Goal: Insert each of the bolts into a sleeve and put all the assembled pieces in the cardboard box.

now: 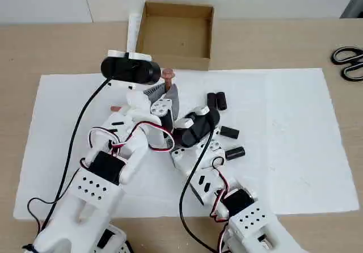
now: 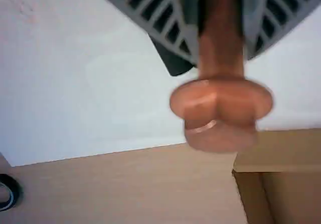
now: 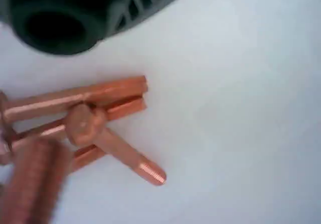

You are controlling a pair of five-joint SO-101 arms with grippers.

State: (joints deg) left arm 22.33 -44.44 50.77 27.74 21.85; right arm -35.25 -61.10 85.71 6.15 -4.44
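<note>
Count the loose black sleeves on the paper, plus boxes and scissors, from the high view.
Loose black sleeves: 4
Cardboard box: 1
Scissors: 1
Total: 6

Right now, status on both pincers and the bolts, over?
Left pincer shut on bolt, near cardboard box. Right pincer shut on sleeve, above loose bolts. Bolt not yet in sleeve. Loose sleeves lie apart on white sheet.

Four loose sleeves (image 1: 229,132) are counted on the sheet (image 1: 283,151), between 1 and 4 o'clock of its middle. At least four bolts (image 3: 75,97) are piled. One cardboard box (image 1: 178,5) and one pair of scissors (image 1: 347,62) are seen.
</note>
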